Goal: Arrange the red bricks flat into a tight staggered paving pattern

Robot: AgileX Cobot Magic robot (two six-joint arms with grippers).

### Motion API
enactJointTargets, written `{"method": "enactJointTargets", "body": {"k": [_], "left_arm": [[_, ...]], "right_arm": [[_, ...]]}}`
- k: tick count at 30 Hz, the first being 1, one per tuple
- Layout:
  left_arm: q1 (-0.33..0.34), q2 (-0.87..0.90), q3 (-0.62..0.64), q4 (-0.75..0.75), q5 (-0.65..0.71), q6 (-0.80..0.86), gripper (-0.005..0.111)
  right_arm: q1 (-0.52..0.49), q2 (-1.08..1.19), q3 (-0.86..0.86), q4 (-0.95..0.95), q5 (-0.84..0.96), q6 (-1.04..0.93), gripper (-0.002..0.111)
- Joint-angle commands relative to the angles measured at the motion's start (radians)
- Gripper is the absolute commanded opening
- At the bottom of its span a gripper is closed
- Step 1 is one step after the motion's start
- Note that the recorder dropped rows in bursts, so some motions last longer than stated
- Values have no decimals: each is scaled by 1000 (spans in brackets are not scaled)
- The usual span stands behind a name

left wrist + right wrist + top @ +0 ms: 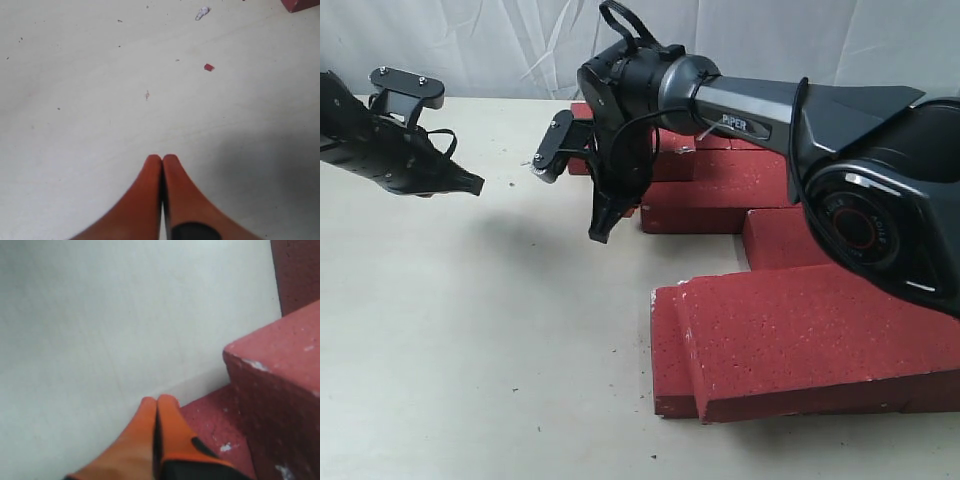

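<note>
- Broadly, the table (pixel 470 350) is carrying the red bricks (pixel 800 330) on its right side, where they are sitting in a loose stepped cluster. Some are resting partly on others, so they are not yet lying flat in a staggered pattern.
- Judging by their grainy faces and chipped pale edges, the bricks are looking heavy, rigid and rough rather than slippery. Corners are probably crumbling under knocks, so pinching one across its thin side near the middle, or nudging a long face, is looking safest.
- The right gripper (pixel 603 225) is hanging fingers-down just beside the cluster's left edge, its fingers pressed together and gripping nothing.
- The left gripper (pixel 465 183) is hovering well apart from the bricks, over pale tabletop, likewise pinched together and empty.
- The right wrist view is revealing what the arm is hiding in the exterior view: one brick is standing a step above a lower one, right by the fingertips.
- The left wrist view is catching a small red chip (pixel 209 67) and a white scrap (pixel 202 12) that the exterior view is hardly resolving.
</note>
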State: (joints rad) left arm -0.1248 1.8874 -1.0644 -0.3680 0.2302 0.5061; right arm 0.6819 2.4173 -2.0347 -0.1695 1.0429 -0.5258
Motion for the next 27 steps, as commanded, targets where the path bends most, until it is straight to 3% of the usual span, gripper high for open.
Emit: {"method": "enactJointTargets", "body": {"k": [1,8,15,19,27], "left_arm": [[2,-15,3,-8,-6,1,0],[2,-15,3,-10,-12,1,0],[2,-15,3,-10,-12,1,0],[2,-15,3,-10,-12,1,0],[0,-15,3,-24,31,1,0]], "right_arm": [[17,-2,-6,17,-13,-7,-1],[46,-24,-47,48,9,-7,-1],[47,-106,-73,204,48,-7,-1],[46,-148,-73,216,155,4,-1],[-65,-303,61,231,178,80,-1]]}}
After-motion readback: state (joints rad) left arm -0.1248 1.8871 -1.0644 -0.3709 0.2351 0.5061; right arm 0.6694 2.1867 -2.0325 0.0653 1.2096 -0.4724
